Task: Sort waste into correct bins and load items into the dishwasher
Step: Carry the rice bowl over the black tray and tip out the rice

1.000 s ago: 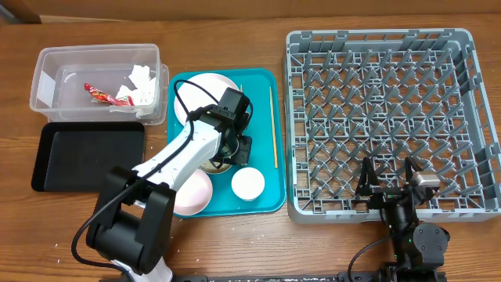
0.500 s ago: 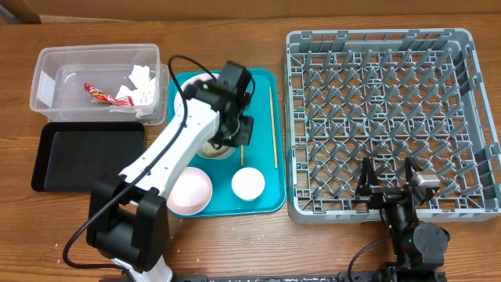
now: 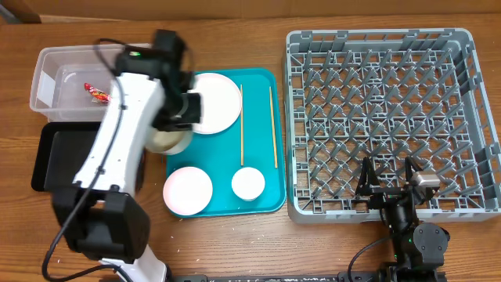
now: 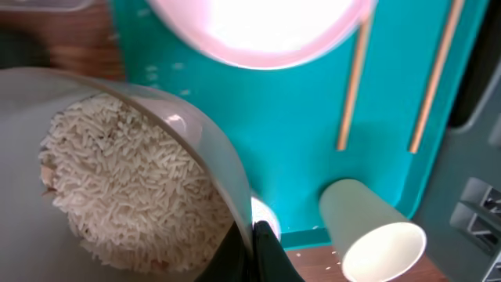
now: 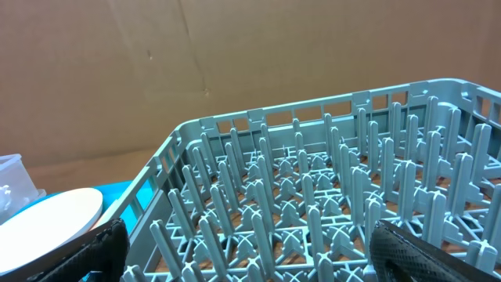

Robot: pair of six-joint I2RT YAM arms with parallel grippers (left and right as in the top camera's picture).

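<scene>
Now that the bowl (image 3: 167, 141) has left the middle of the teal tray (image 3: 262, 149), it hangs over that tray's left rim, carried toward the bench's left edge. The left hand (image 4: 252, 249) is clamped on the bowl's rim, with the rice (image 4: 125, 188) still inside. Tipping the rice into the black tray (image 3: 55, 157) alongside looks next. The right hand (image 3: 387, 184) rests with fingers spread by the front edge, against the rack (image 3: 383, 117).

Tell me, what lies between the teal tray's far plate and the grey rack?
Two wooden chopsticks, lying side by side but apart on the teal tray. Nothing else sits there, as the overhead view shows.
</scene>
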